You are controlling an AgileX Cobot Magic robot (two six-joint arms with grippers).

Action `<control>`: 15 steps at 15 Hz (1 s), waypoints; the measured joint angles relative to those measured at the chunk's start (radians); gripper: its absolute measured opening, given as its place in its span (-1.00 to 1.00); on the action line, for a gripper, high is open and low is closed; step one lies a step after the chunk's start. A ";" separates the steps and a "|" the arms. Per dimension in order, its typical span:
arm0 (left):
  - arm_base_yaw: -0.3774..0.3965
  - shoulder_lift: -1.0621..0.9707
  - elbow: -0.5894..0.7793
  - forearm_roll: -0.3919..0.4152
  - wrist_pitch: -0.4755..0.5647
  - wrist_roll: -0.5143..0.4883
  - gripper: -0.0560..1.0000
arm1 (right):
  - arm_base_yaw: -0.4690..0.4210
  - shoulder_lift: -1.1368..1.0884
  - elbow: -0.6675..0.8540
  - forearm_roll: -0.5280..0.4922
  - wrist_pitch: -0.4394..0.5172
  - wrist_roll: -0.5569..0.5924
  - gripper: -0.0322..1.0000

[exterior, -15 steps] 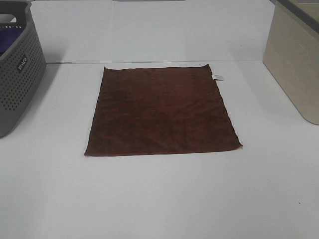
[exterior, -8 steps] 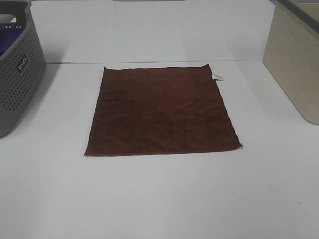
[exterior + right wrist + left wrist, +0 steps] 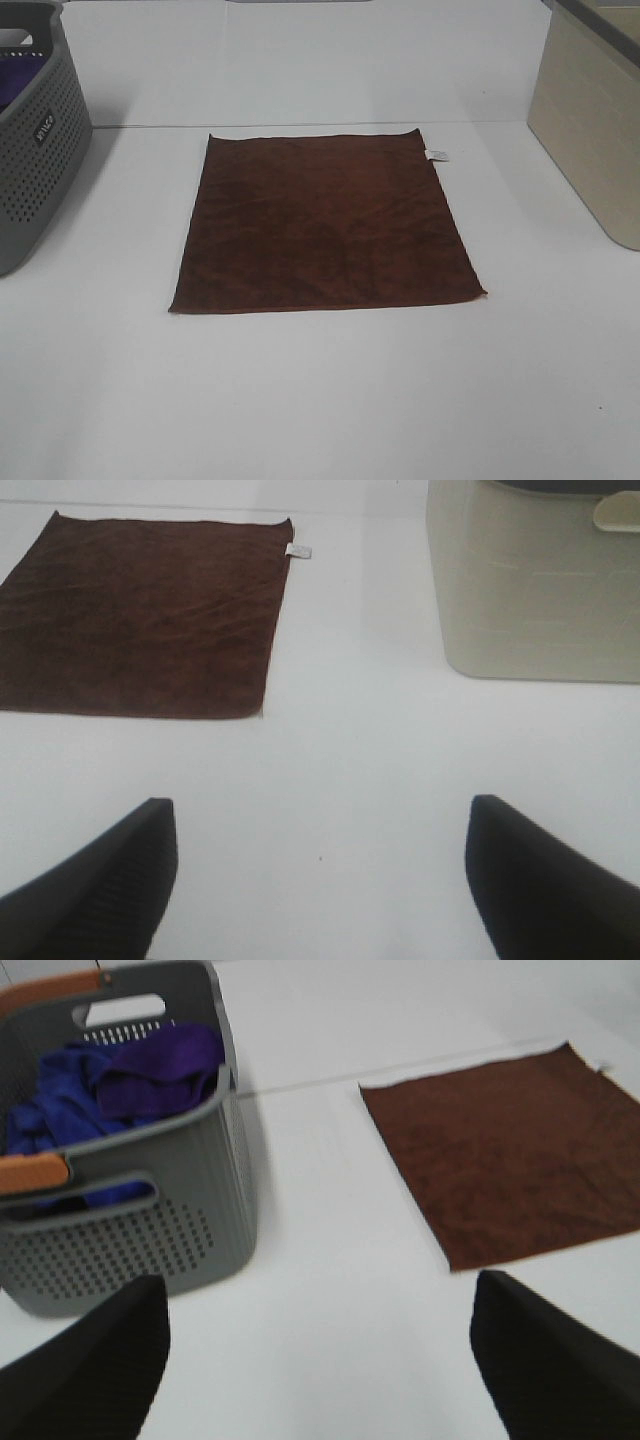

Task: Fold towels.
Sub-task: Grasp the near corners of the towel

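A dark reddish-brown square towel [image 3: 325, 222] lies flat and unfolded in the middle of the white table, with a small white tag [image 3: 436, 154] at its far right edge. It also shows in the left wrist view [image 3: 515, 1155] and the right wrist view [image 3: 145, 615]. My left gripper [image 3: 320, 1360] is open and empty, well short of the towel, between it and the grey basket. My right gripper [image 3: 320, 880] is open and empty over bare table, to the towel's right. Neither gripper shows in the exterior high view.
A grey perforated basket [image 3: 35, 150] stands at the far left; it holds purple and blue fabric [image 3: 110, 1090]. A beige bin [image 3: 595, 130] stands at the far right, also in the right wrist view [image 3: 535, 590]. The white table [image 3: 320, 400] stretches in front of the towel.
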 joint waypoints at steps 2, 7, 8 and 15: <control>0.000 0.084 0.000 -0.013 -0.148 0.000 0.56 | 0.000 0.083 -0.003 0.000 -0.148 0.004 0.54; 0.000 0.451 0.000 -0.139 -0.427 0.000 0.55 | 0.000 0.381 -0.003 0.093 -0.457 0.006 0.53; 0.000 0.564 0.000 -0.196 -0.475 0.000 0.54 | 0.000 0.463 -0.005 0.143 -0.503 0.006 0.53; -0.005 1.230 -0.055 -0.397 -0.526 0.000 0.54 | 0.000 1.154 -0.157 0.288 -0.459 -0.085 0.53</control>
